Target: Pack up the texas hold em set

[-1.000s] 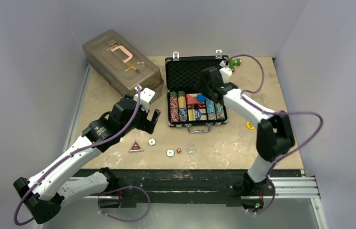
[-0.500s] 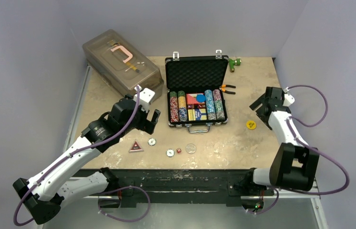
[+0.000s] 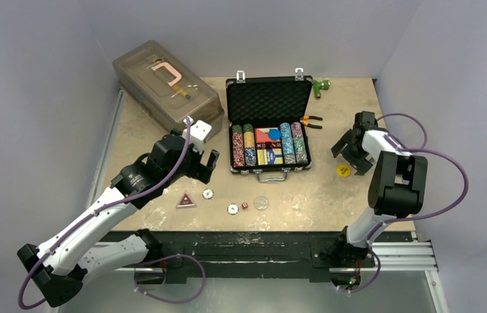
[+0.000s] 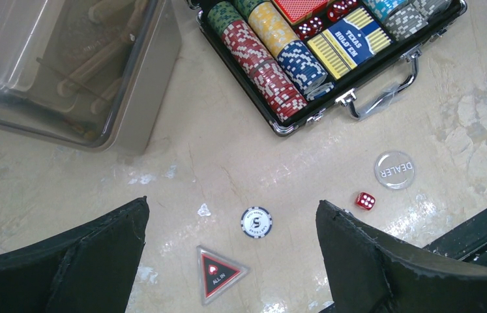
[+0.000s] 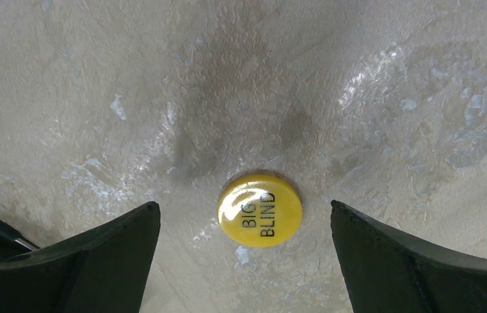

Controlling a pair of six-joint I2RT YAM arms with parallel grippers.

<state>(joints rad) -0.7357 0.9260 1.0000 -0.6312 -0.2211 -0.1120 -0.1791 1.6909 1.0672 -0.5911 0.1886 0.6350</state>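
One table (image 3: 332,195) carries it all. At its far left sits the grey box (image 3: 162,85), no part of the set. The case (image 3: 268,104) lies open at the far middle, lid up, handle toward the arms. Its tray holds rows of chips (image 3: 240,145), card decks and dice.

The left gripper (image 3: 203,168) hangs near the case's front-left corner with its jaws spread wide and nothing between them. In its wrist view a loose chip (image 4: 256,222) and the triangle marker (image 4: 218,274) lie below the gap. The die (image 4: 365,200) and dealer disc (image 4: 394,169) lie off to one side, toward the case handle.

The right gripper (image 3: 351,155) is well right of the case, pointed down at the table, jaws also wide and empty. Its wrist view shows the yellow disc (image 5: 260,210), marked BIG BLIND, flat on the table almost midway between the fingers (image 5: 97,254), clear of both. How high the fingertips stand above it I cannot tell.

The coming move likely turns on that disc. It lies straight below the right gripper, far nearer that arm than the left. Being round, it has no long axis to line up with, though flat and thin it may slip as the jaws close. From there the case lies to the left.
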